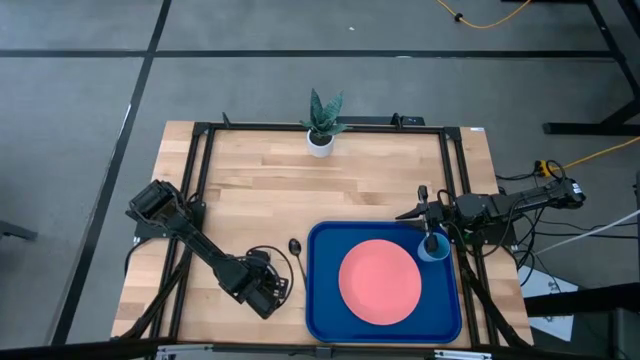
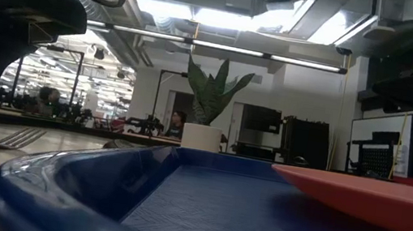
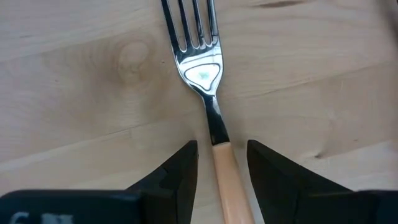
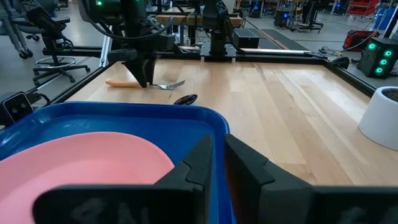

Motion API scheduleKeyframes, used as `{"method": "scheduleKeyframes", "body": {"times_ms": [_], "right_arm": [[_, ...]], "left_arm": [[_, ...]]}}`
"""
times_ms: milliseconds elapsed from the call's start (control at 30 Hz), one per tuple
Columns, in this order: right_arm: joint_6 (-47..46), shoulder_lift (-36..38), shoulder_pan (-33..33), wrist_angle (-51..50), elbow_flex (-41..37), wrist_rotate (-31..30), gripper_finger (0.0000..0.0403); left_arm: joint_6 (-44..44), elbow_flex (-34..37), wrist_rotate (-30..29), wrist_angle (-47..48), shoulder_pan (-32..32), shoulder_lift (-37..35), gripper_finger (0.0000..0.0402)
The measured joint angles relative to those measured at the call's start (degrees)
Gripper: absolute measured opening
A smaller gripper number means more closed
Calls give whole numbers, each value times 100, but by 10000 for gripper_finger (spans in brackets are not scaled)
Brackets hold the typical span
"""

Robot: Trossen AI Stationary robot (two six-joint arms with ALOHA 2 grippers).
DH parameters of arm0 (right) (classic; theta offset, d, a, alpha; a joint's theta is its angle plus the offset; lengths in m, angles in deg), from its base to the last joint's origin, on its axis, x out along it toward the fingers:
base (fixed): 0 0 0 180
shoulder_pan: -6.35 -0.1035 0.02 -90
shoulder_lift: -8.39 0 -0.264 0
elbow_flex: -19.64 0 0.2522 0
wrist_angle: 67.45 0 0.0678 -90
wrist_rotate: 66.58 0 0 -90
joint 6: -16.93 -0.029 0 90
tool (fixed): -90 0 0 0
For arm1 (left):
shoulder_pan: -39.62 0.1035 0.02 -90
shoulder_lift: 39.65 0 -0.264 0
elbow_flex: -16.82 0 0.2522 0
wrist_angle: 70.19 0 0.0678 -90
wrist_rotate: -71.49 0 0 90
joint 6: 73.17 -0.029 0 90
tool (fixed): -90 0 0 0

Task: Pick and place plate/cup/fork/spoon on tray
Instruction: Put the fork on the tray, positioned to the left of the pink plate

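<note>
The fork (image 3: 211, 112), with silver tines and a tan handle, lies flat on the wooden table left of the blue tray (image 1: 322, 300). My left gripper (image 3: 222, 171) is low over it and open, one finger on each side of the handle, with a gap on both sides. The pink plate (image 1: 380, 282) lies in the tray. The light-blue cup (image 1: 440, 252) stands in the tray's far right corner, and my right gripper (image 1: 431, 238) is shut near it. The dark spoon (image 1: 295, 245) lies on the table by the tray's far left corner. My right gripper points nearly level, with nothing between its fingers. The two fingers (image 4: 198, 168) stand almost together in the wrist view, which does not show the cup's wall. The cup stands upright in the tray.
A white pot with a green plant (image 1: 320, 140) stands at the table's far edge. Bare wood lies between the pot and the tray. A black frame rail (image 1: 200, 180) runs along the table's sides.
</note>
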Motion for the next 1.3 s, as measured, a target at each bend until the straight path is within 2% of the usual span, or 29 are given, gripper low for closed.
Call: {"method": "scheduleKeyframes", "body": {"times_ms": [700,867,1100,1300], "right_arm": [[0,0,0,1,0,0,45],[0,0,0,0,0,-1,45],[-1,0,-1,1,0,0,45],[0,1,0,1,0,0,45]], "left_arm": [[7,2,9,4,28,2,133],[-61,1,354,41,111,1,131],[-103,0,667,311,133,0,104],[-104,0,758,373,214,0,52]]}}
